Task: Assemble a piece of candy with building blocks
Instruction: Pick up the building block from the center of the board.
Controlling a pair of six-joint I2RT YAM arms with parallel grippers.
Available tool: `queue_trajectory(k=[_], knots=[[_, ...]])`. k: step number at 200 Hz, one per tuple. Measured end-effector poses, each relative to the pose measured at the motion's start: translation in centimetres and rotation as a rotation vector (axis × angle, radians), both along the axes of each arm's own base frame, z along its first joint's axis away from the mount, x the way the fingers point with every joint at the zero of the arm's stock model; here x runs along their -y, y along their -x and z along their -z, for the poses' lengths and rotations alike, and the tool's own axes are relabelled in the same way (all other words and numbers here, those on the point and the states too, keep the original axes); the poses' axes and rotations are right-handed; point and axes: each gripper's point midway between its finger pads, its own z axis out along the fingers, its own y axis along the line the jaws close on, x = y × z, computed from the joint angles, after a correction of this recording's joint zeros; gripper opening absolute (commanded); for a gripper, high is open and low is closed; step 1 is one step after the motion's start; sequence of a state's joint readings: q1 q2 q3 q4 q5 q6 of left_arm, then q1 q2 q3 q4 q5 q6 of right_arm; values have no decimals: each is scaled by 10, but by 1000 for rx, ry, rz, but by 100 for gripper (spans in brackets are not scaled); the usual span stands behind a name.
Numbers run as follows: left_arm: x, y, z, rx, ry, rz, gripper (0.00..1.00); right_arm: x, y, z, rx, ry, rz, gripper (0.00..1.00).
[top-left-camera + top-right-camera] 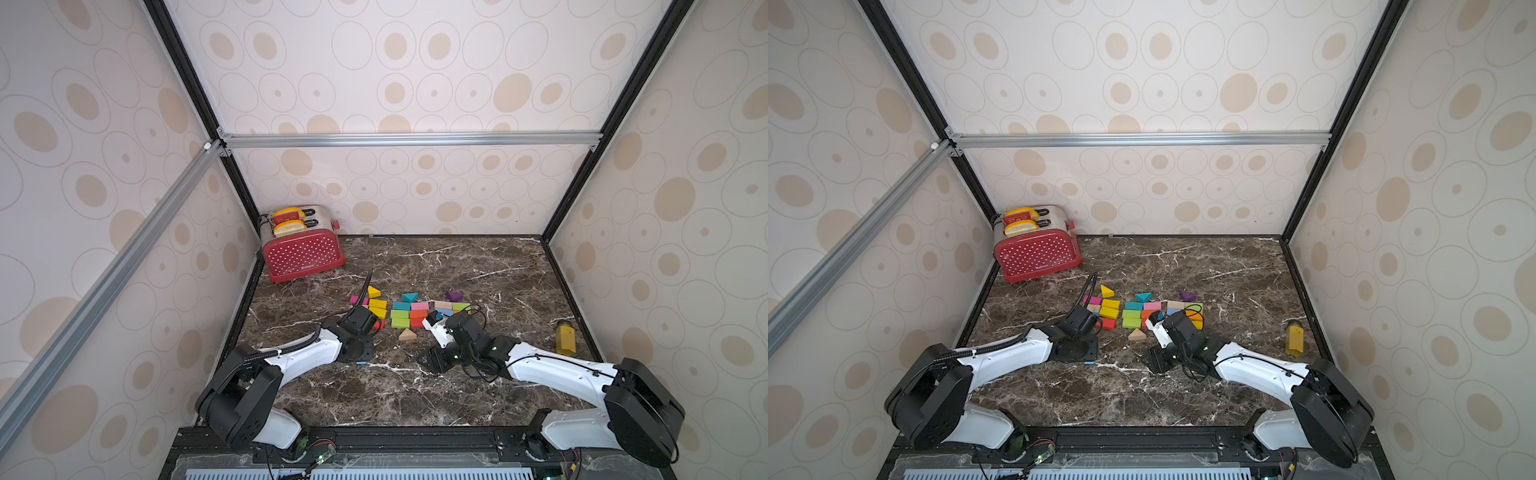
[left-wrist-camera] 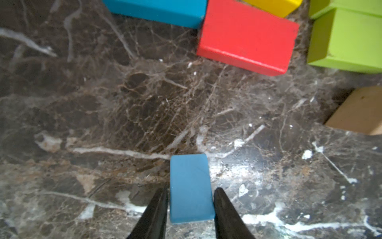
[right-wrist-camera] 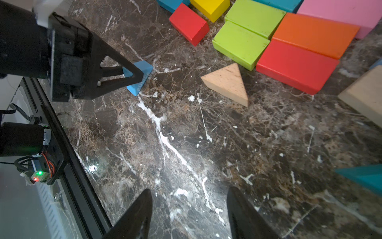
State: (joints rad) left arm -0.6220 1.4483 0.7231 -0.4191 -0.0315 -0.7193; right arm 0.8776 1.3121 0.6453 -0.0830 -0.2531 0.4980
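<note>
In a top view, a dark marble table (image 1: pixel 457 395) stands between beige dotted walls (image 1: pixel 415 83), and the painted building blocks (image 1: pixel 409 309) lie clustered mid-table.

Left wrist view: the left gripper (image 2: pixel 190 189) pinches a small blue block (image 2: pixel 189 175), apart from the cluster.

Right wrist view: the right gripper (image 3: pixel 189 190) has its jaws spread over the marble.

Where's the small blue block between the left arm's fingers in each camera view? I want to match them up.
Both top views: the small blue block is a sliver under the left arm's tip.
Left wrist: the block sits between the left fingers.
Right wrist: the block is partly behind one left finger.
Landmark: the bare wood wedge, in all four, cropped in the left wrist view.
</note>
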Motion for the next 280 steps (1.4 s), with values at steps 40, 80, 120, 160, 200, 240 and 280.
queue_trajectory(k=[40,80,120,160,200,240,280], knots=[[2,0,-3,8,17,3,18,1,-2,0,2,0,1,62],[36,3,-16,38,231,75,18,3,-2,-2,47,-9,-29,64],[79,13,-19,-12,453,192,17,7,5,-6,194,-53,-142,79],[98,24,-24,-54,557,284,17,3,17,12,299,-37,-299,88],[108,32,-26,-88,623,334,17,-22,40,21,433,-5,-486,97],[113,43,-33,-99,703,355,19,-34,31,22,516,-5,-494,100],[118,47,-48,-90,763,362,19,-42,24,14,561,-31,-480,99]])
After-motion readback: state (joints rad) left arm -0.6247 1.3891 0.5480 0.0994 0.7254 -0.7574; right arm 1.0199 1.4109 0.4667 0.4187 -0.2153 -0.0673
